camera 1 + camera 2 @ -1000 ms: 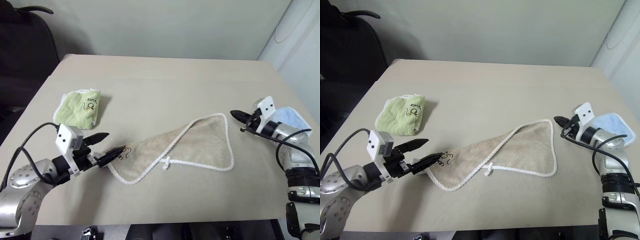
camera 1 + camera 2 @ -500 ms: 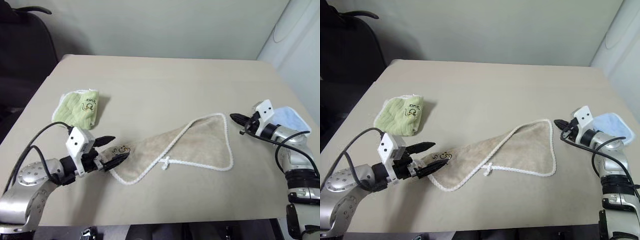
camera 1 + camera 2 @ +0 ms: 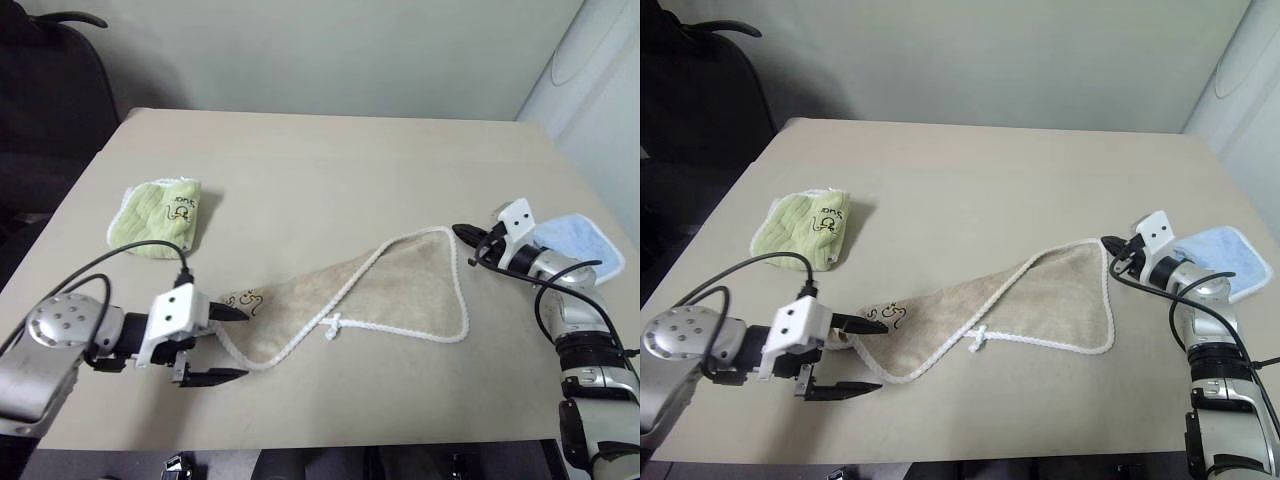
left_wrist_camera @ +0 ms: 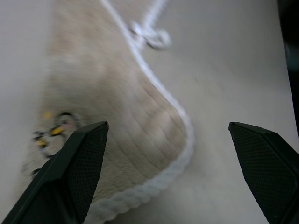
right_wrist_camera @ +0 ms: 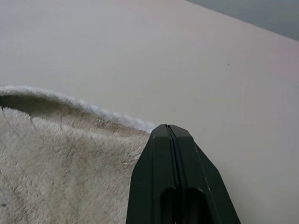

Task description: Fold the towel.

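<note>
The beige towel (image 3: 385, 290) with white corded edging lies flat on the table (image 3: 330, 170), drawn out from lower left to upper right. Its white loop (image 3: 331, 323) sits on the near edge and a dark embroidered mark (image 3: 245, 299) at the left corner. My left gripper (image 3: 230, 344) is open at that left corner, one finger by the mark, the other off the near edge. In the left wrist view the corded corner (image 4: 180, 154) lies between the wide-apart fingers (image 4: 79, 158). My right gripper (image 3: 462, 233) is shut, its tip at the towel's far right corner (image 5: 117, 121), nothing between the fingers.
A folded light green towel (image 3: 158, 215) lies at the table's left. A light blue towel (image 3: 582, 240) lies at the right edge behind my right arm. A black chair (image 3: 45, 95) stands beyond the far left corner. A pale wall closes in on the right.
My left gripper has pulled back toward the table's near edge and rolled over, so its open fingers now straddle the towel's left corner from the side. The towel stayed put, and my right gripper moved a little left, up to its far right corner.
</note>
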`<action>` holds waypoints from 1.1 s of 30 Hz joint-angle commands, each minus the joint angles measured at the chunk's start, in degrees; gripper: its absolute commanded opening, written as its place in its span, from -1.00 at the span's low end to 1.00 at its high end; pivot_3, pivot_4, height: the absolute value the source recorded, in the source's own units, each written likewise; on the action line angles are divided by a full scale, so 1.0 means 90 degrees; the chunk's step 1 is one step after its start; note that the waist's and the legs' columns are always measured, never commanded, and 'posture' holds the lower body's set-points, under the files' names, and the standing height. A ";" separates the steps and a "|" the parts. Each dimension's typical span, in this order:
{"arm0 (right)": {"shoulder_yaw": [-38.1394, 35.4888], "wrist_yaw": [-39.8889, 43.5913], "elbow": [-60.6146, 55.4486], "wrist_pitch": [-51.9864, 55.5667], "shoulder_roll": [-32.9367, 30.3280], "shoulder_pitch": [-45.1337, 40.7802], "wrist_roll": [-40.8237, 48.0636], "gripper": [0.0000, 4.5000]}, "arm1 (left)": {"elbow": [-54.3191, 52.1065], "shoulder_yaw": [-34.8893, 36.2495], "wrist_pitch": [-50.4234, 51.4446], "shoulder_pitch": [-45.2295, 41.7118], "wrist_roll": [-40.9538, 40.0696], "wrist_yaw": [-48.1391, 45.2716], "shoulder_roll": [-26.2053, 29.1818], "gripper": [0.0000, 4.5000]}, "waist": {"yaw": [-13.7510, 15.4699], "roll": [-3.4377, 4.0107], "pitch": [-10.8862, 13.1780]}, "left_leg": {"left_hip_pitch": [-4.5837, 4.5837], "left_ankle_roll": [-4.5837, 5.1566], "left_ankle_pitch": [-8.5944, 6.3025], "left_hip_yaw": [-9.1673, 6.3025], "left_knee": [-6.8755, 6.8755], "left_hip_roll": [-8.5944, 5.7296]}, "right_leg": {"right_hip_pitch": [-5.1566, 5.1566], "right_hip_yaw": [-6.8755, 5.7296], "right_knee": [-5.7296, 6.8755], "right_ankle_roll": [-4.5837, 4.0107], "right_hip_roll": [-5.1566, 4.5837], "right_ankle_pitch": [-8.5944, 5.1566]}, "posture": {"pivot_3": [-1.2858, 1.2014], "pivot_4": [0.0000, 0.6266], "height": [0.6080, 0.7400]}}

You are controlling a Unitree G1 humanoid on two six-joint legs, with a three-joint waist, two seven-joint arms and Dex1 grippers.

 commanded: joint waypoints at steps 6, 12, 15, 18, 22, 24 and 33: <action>-0.0260 -0.0317 -0.0739 0.0095 -0.0048 0.0330 0.0141 -1.00 | 0.0606 -0.1122 -0.0861 -0.0699 0.0863 -0.0379 -0.0253 0.99 | -0.0043 0.0001 0.0000 | -0.0003 0.0001 -0.0002 0.0001 -0.0002 0.0005 | -0.0003 0.0000 -0.0002 0.0000 -0.0001 0.0000 | 0.03 -0.52 1.00; -0.0260 -0.0353 -0.0822 0.0158 -0.0052 0.0365 0.0150 -1.00 | 0.0692 -0.1176 -0.0940 -0.0754 0.0898 -0.0402 -0.0281 0.99 | -0.0062 0.0001 0.0000 | -0.0006 0.0000 -0.0002 0.0002 -0.0004 0.0007 | -0.0007 0.0000 -0.0003 0.0000 0.0001 0.0000 | 0.03 -0.52 1.00; -0.0386 -0.0405 -0.1267 0.0370 -0.0142 0.0654 0.0232 -1.00 | 0.1284 -0.1781 -0.1175 -0.1214 0.1421 -0.0282 -0.0783 0.75 | -0.0008 0.0016 -0.0007 | -0.0006 0.0000 -0.0002 0.0000 -0.0003 0.0005 | -0.0002 0.0000 -0.0006 0.0000 -0.0001 0.0000 | 0.03 -0.52 1.00; -0.0418 -0.0411 -0.1387 0.0475 -0.0171 0.0699 0.0234 -1.00 | 0.1388 -0.1758 -0.1172 -0.1287 0.1317 -0.0426 -0.0885 0.30 | -0.0006 0.0021 -0.0011 | -0.0005 0.0005 -0.0004 0.0000 0.0001 0.0002 | 0.0005 -0.0001 -0.0005 0.0001 -0.0006 0.0000 | 0.03 -0.52 1.00; -0.0366 -0.0417 -0.1324 0.0503 -0.0159 0.0607 0.0201 -1.00 | 0.1240 -0.1671 -0.1051 -0.1231 0.1159 -0.0460 -0.0889 -0.29 | -0.0032 0.0024 -0.0013 | -0.0003 0.0009 -0.0006 0.0006 0.0000 0.0001 | 0.0003 0.0005 -0.0006 0.0004 -0.0006 0.0002 | 0.03 -0.52 1.00; -0.0327 -0.0413 -0.1276 0.0495 -0.0139 0.0528 0.0186 -1.00 | 0.1142 -0.1633 -0.1036 -0.1089 0.1124 -0.0451 -0.0848 -0.59 | -0.0044 0.0028 -0.0015 | -0.0003 0.0008 -0.0006 0.0005 -0.0001 0.0005 | 0.0002 0.0005 -0.0008 0.0004 -0.0002 0.0002 | 0.03 -0.52 1.00; 0.0167 -0.0186 -0.0657 0.0409 -0.0044 -0.0095 -0.0112 -1.00 | 0.0687 -0.0799 0.0121 -0.0858 0.0135 0.0128 -0.1052 -0.99 | -0.0095 0.0034 -0.0019 | -0.0001 0.0008 -0.0006 0.0007 -0.0002 0.0009 | 0.0002 0.0008 -0.0012 0.0006 0.0001 0.0001 | 0.03 -0.52 1.00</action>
